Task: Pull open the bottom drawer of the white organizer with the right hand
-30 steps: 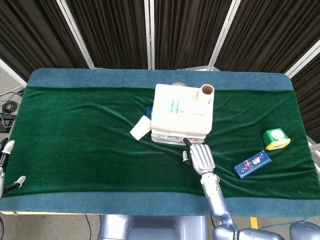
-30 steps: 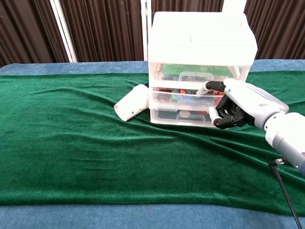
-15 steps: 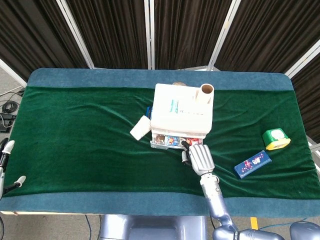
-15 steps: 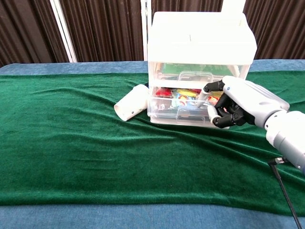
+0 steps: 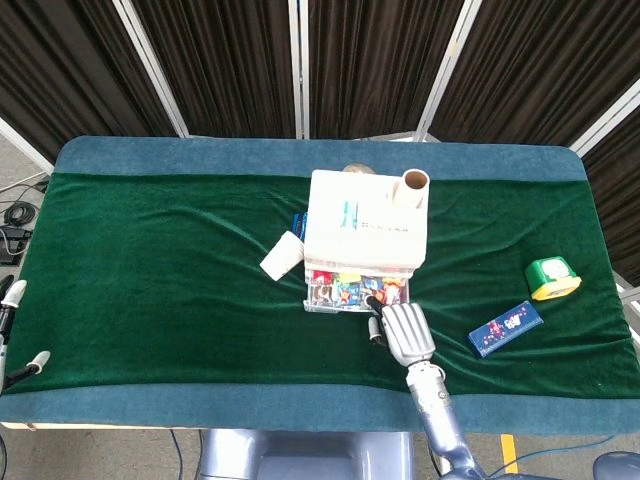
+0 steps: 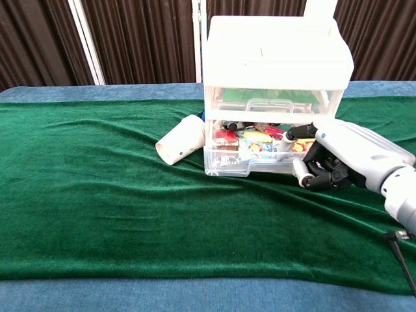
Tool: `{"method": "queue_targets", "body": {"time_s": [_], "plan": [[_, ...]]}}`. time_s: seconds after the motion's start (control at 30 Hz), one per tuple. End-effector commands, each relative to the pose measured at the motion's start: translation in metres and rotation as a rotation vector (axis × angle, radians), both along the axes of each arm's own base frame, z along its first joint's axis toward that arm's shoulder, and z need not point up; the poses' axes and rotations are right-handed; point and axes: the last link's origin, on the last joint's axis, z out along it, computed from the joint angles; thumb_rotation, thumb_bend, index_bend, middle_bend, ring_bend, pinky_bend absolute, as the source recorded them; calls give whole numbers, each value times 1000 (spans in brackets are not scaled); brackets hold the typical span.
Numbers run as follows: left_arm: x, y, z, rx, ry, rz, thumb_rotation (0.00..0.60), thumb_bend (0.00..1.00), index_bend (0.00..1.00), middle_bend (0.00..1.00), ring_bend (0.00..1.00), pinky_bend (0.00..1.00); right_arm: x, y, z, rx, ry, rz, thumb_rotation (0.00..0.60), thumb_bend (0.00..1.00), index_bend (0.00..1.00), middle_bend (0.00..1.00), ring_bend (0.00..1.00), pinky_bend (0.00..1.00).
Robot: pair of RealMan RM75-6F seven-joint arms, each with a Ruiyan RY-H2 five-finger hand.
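Right hand on opened middle drawer of organizer

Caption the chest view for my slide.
Right hand pulls the white organizer's middle drawer open, showing colorful contents, beside a tipped white cup.

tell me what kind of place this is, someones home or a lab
Most likely a lab or a staged robot test booth, not a home. Dark pleated curtain panels wall off the table, which is draped in green cloth, and loose cables lie on the floor beside it.
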Motion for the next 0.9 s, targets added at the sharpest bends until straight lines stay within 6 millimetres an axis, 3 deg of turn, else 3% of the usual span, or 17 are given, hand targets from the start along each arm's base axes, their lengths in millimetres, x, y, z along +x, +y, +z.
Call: {"method": "queue_targets", "body": {"time_s": [0.03, 0.7, 0.8, 0.9], "plan": [[0, 0, 0, 0, 0, 0, 600, 0, 0, 0, 0, 0, -1, 3, 1, 2, -3, 3, 600, 562, 503, 914, 970, 904], [0, 0, -1, -4, 2, 2, 600, 0, 0, 0, 0, 0, -7, 18, 3, 0, -15, 23, 600, 562, 572, 913, 969, 904], [0, 0, -1, -5, 2, 2, 600, 0, 0, 0, 0, 0, -7, 19, 4, -1, -20, 27, 600, 562, 543, 914, 969, 903], [0, 0, -1, -3, 2, 2, 600, 0, 0, 0, 0, 0, -7, 18, 5, -6, -22, 31, 600, 562, 439, 914, 969, 904]]}}
